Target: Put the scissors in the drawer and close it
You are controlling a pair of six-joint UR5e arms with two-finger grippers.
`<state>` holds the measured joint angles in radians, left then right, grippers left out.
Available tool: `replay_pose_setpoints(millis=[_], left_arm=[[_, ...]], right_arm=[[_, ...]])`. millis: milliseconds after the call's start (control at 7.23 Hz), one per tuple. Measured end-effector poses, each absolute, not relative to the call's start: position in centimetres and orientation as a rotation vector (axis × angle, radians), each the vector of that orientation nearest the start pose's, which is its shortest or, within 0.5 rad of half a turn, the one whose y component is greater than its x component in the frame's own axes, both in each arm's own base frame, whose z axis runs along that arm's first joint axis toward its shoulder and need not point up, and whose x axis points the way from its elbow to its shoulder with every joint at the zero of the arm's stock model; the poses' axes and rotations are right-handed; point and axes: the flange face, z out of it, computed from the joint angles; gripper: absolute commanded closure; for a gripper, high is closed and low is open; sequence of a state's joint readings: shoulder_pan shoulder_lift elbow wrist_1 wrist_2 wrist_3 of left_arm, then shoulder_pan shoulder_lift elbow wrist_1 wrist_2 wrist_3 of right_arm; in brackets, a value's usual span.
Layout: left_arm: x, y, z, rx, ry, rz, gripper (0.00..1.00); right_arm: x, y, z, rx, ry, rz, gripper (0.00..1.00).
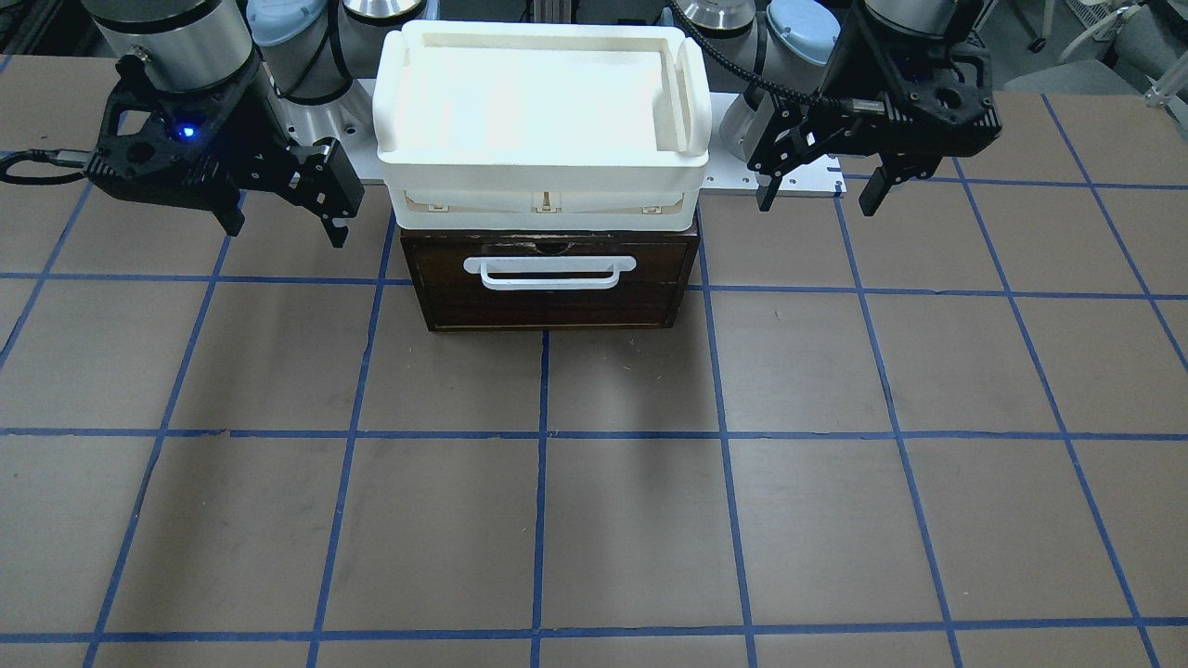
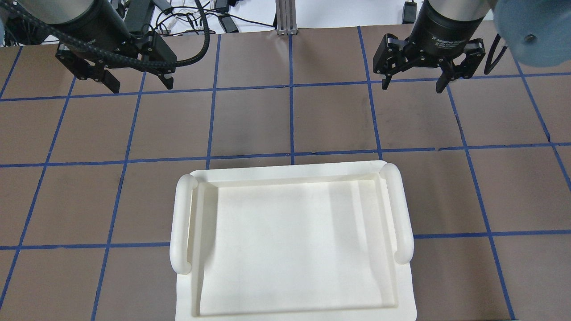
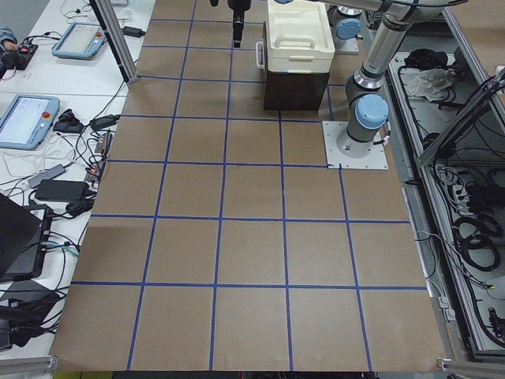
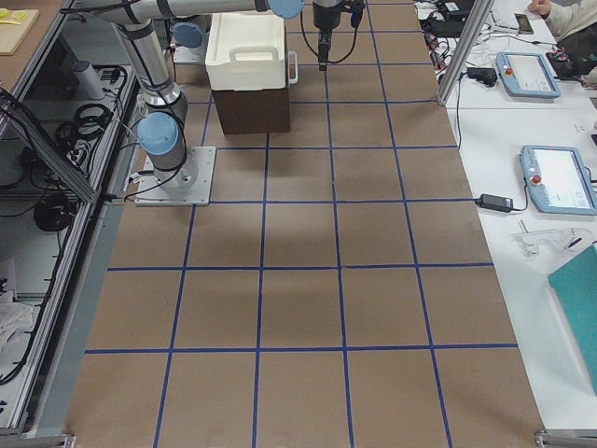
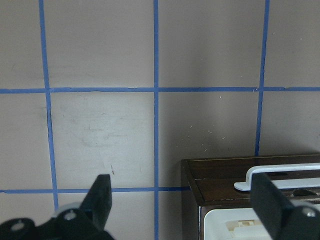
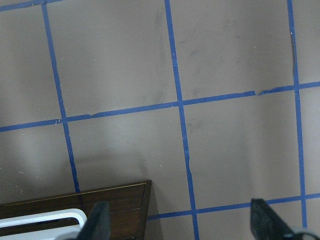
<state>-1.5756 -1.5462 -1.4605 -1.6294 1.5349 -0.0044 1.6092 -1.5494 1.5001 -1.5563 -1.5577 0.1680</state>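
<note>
**Drawer Shut, Scissors Out of Sight as Both Arms Hang Clear**

The dark wooden drawer (image 1: 548, 283) sits pushed in at the robot's end of the taped table (image 1: 631, 520). Its front looks flush with the cabinet and its white bar handle (image 1: 549, 272) faces the operators' side. A white tray (image 1: 543, 172) rests on top of the cabinet, covering it from above, so the overhead camera sees only the tray. The scissors appear in no view. Going by the closed front, they are probably inside already, though nothing here confirms it.

The left gripper (image 1: 819, 199) and right gripper (image 1: 285, 227) hover on either side of the cabinet, near it but touching nothing. Each has its jaws spread wide and empty, fingers pointing down at bare table. That pose looks like a rest position, clear of the handle. Judged from the task, little or nothing seems left to do unless the scissors are somewhere off camera
</note>
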Motion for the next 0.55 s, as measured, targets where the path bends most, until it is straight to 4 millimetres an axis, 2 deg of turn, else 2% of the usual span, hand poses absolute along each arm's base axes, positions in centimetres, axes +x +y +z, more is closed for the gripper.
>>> replay_pose_setpoints(millis=[553], left_arm=[[-14.01,-48.09,54.79,0.009,3.178,-0.109,0.00]], right_arm=[[15.31,-49.81,50.73,0.205,3.119,-0.041,0.00]])
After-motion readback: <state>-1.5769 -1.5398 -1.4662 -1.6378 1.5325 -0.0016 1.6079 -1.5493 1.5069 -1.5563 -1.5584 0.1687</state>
